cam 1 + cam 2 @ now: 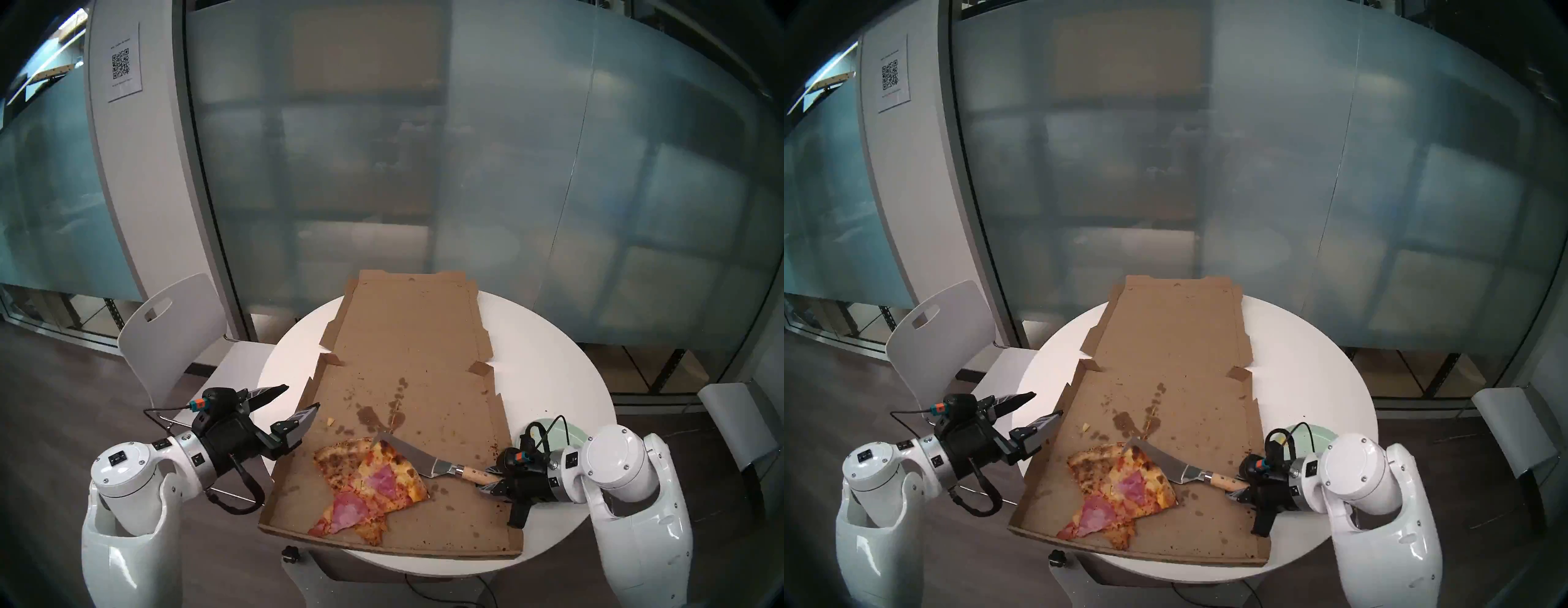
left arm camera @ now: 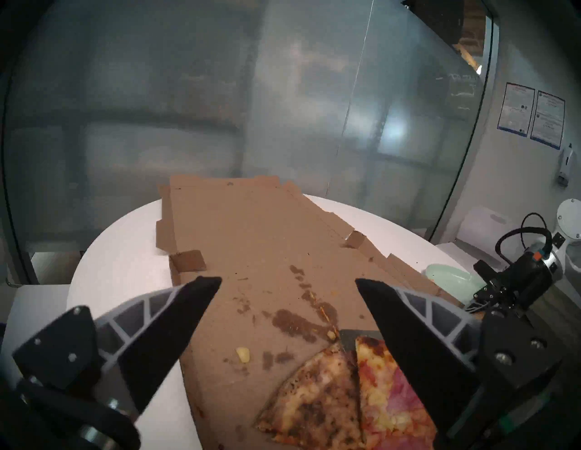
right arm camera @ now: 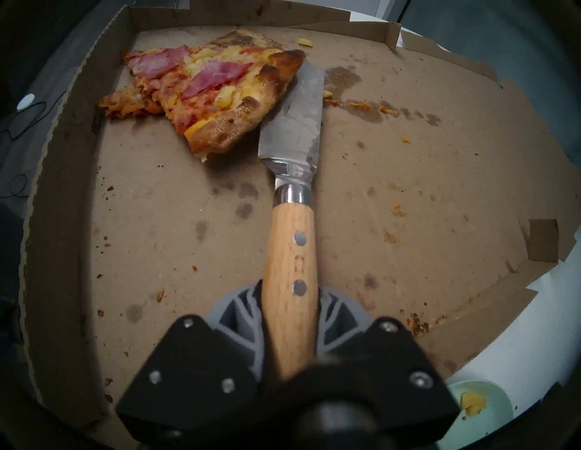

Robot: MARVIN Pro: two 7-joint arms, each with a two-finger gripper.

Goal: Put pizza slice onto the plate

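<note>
Right hand (image 3: 290, 317) clamped on spatula (image 3: 290, 176), blade beside pizza slice (image 3: 217, 91), left hand (image 1: 292, 401) spread wide, empty

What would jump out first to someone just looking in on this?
The ham pizza slice lies at the near end of the open pizza box, a server blade against its crust. The right gripper clamps the server's wooden handle; the left gripper hangs open by the box's left edge.
</note>
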